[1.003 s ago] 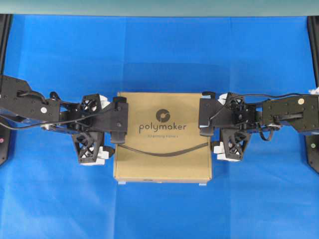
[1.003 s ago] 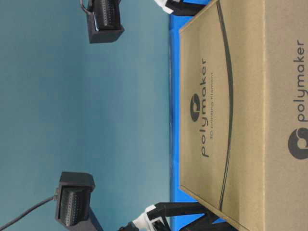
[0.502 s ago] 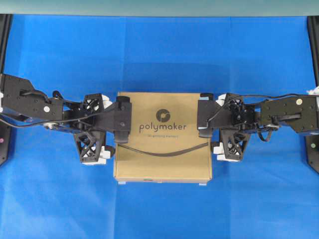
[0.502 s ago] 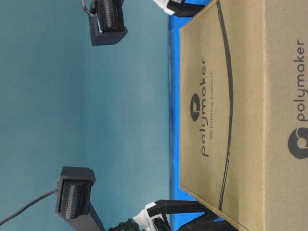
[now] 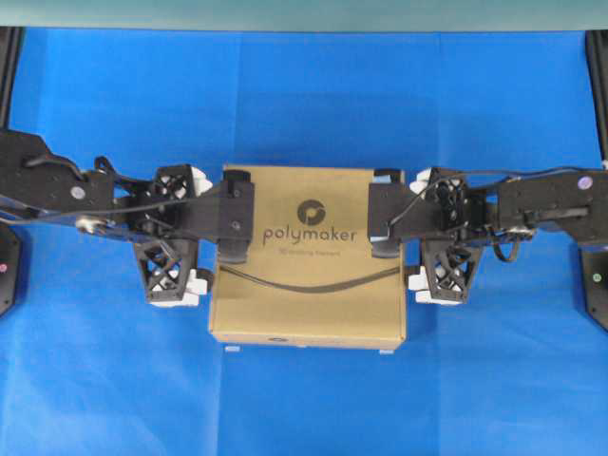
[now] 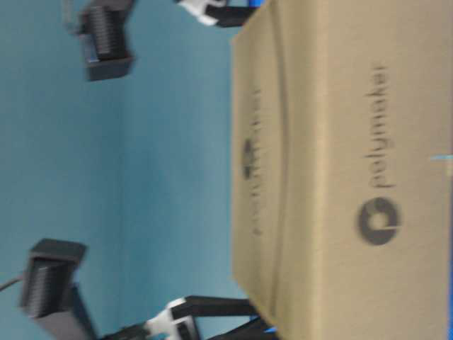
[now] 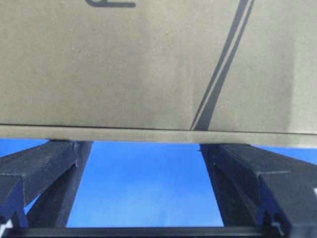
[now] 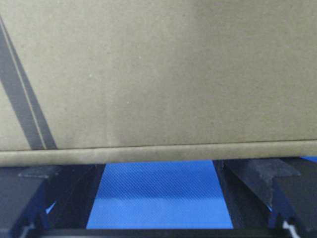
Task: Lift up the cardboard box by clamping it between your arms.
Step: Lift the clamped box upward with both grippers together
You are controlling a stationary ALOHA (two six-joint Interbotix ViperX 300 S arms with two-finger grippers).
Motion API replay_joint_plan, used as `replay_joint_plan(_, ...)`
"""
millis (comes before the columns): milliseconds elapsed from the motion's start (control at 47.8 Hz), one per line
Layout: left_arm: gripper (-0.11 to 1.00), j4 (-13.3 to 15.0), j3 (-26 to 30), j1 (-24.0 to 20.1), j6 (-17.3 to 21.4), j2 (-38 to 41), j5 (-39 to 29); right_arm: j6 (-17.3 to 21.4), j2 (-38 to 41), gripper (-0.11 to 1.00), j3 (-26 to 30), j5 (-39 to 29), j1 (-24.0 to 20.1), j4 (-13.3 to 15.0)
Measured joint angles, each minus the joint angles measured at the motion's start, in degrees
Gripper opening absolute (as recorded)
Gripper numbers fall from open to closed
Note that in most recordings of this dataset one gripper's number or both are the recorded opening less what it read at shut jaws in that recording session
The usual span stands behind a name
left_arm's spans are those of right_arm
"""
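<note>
The cardboard box (image 5: 306,290), brown with the "polymaker" logo, is pinched between my two arms and hangs a little above the blue cloth. My left gripper (image 5: 206,233) presses on its left wall, my right gripper (image 5: 411,231) on its right wall. Both are open, jaws spread wide, with only cloth between them. In the left wrist view the box (image 7: 124,64) fills the top, and the gripper (image 7: 146,145) has its fingers (image 7: 49,166) butted under the box's lower edge. The right wrist view shows the same: box (image 8: 163,74), gripper (image 8: 158,163). At table level the box (image 6: 333,177) is blurred.
Blue cloth (image 5: 304,95) covers the table, with a teal wall behind it. Black frame posts (image 5: 597,285) stand at the left and right edges. Two small white marks (image 5: 385,351) lie on the cloth by the box's front edge. The wrist cameras (image 6: 106,39) overhang the box.
Both arms closed in on the box and raised it. It looks larger from overhead and has shifted and blurred in the table-level view. Both grippers stayed open.
</note>
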State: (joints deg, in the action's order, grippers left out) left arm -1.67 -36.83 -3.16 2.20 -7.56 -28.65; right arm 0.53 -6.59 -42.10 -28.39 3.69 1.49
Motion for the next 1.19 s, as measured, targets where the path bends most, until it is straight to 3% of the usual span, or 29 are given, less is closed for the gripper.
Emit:
replay_joint_plan(251,0.84,0.0,5.01,0.53,-0.09,-4.13,-8.96,-0.09,-5.27,0.99,5.01,-9.84,-0.62,0.0)
replay_joint_plan(585,0.84,0.0,16.26,0.79,-0.09,-7.47,-22.76,-0.09,-10.28,0.99,13.71,-22.5,-0.79,-0.09)
replay_joint_plan(941,0.84,0.44,29.53,0.97,-0.09,-9.05,-32.87,-0.09,-12.04,0.99,28.74,-39.11,-1.14,-1.67)
replay_joint_plan(1191,0.84,0.53,37.97,1.23,-0.09,-7.12,-42.19,-0.09,-11.95,0.99,32.78,-42.63,-1.14,-1.85)
